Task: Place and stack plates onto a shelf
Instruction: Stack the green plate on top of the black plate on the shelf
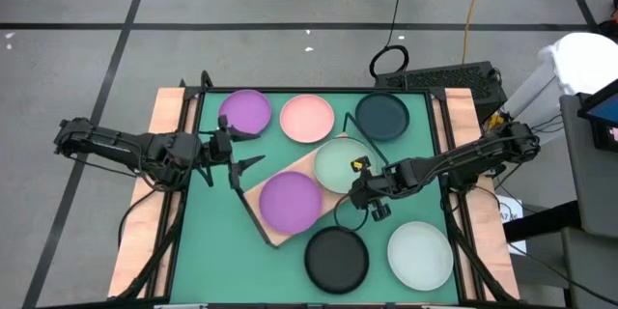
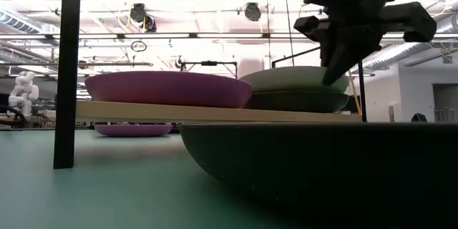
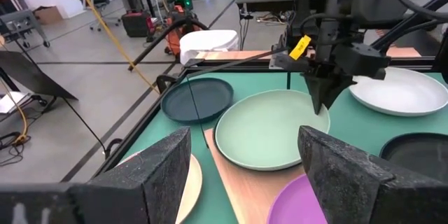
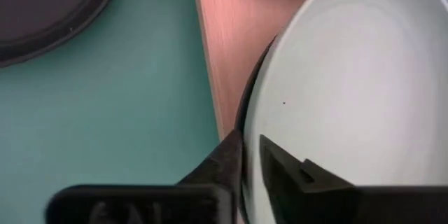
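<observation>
Mint plate (image 1: 342,164) tops the shelf (image 1: 277,223); right end effector (image 1: 358,185) at its rim, fingers slightly apart; left end effector (image 1: 243,166) spread wide.

The grey floor (image 1: 290,0) has dark lines (image 1: 126,29) across it. A black cable loop (image 1: 389,60) lies at upper middle. Bright ceiling lights (image 2: 215,14) shine above.

Overhead, table-level, two wrist cams.
</observation>
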Tool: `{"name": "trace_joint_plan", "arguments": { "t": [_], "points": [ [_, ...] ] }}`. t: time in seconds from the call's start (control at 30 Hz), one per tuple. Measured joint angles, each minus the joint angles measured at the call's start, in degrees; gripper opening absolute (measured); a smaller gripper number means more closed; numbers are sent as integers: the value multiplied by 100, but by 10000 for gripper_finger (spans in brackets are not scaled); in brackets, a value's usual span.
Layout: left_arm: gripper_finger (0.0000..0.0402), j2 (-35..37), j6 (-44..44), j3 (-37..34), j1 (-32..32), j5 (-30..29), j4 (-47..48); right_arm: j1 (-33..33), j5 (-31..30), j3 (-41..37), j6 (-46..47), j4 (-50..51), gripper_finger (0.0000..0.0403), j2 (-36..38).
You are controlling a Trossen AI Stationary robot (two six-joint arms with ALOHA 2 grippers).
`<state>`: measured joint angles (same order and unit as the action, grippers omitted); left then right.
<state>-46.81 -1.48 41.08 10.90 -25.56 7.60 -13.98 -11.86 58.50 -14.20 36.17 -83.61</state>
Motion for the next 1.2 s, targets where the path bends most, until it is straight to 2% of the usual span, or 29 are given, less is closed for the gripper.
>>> {"name": "trace_joint_plan", "arguments": {
  "t": [0.23, 0.43, 0.5, 0.63, 0.9, 1.2],
  "points": [
    [269, 0, 24, 0, 1, 0, 34, 0, 11, 7, 49, -74, 109, 4],
    [269, 0, 53, 0, 2, 0, 37, -2, -137, 197, 308, 72, 127, 156],
    [269, 0, 52, 0, 2, 0, 33, 21, -409, 230, 437, -2, 123, 170],
    [269, 0, 52, 0, 0, 0, 28, 205, -457, 229, 585, 16, 99, 79],
    [269, 0, 52, 0, 0, 0, 4, 464, -454, 226, 371, -338, 9, -376],
    [269, 0, 57, 0, 2, 0, 9, 514, -440, 225, 21, -753, 1, -597]
  ]
}}
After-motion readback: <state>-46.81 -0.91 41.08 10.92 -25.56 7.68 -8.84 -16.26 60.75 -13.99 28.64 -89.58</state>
